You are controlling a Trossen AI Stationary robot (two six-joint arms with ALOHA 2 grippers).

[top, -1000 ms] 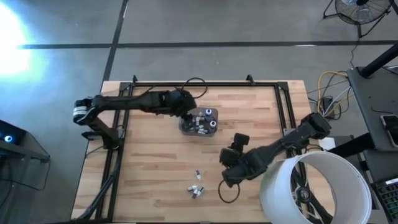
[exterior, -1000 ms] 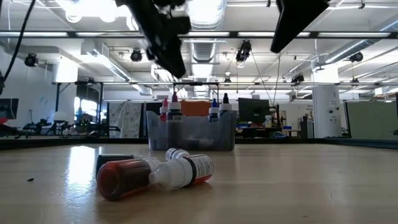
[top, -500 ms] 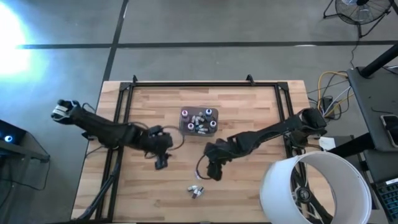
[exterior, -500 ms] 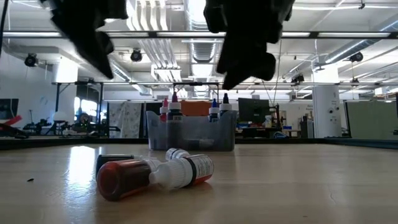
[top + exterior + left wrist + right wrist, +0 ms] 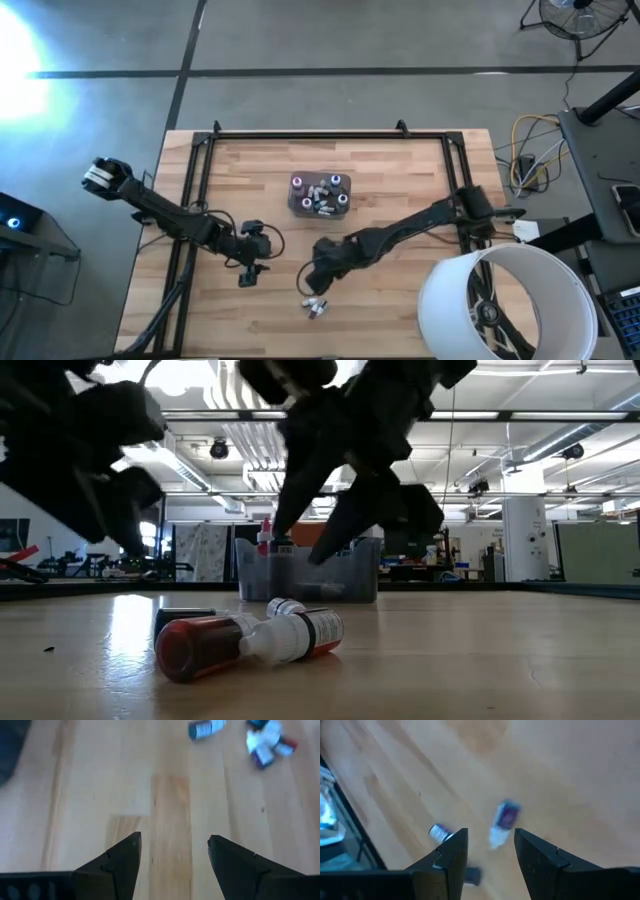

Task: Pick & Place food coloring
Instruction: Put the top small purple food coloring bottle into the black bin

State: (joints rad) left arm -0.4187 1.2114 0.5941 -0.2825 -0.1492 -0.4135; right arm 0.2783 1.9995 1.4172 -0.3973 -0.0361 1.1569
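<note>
Wood planks make up the counter [image 5: 420,180], and some of the food coloring already stands upright in a grey tub [image 5: 318,196] near the middle of the far half, caps up, which suits bottles that have been sorted and parked. A few loose bottles [image 5: 315,306] lie on their sides close to the near edge, roughly midway along it; in the low view a red-filled bottle [image 5: 200,644] and a white-capped bottle [image 5: 300,630] lie touching each other in front of the tub [image 5: 308,570].

Reaching in from the right edge, the right gripper [image 5: 318,270] hangs low just beyond those stray bottles. Its wrist view shows the jaws apart and empty, with a purple bottle [image 5: 504,821] and a small blue-capped bottle [image 5: 438,832] lying on the wood ahead of the fingers [image 5: 451,857]. That pose reads as lining up for a pick, the gap wide enough to straddle a bottle lying flat.

Coming from the left edge, the left gripper [image 5: 250,268] sits low over bare wood toward the near-left part of the counter, jaws likewise spread with nothing between them; its wrist camera sees a small cluster of bottles [image 5: 267,742] some way off. It seems to be keeping clear so the two arms do not crowd the same spot.
</note>
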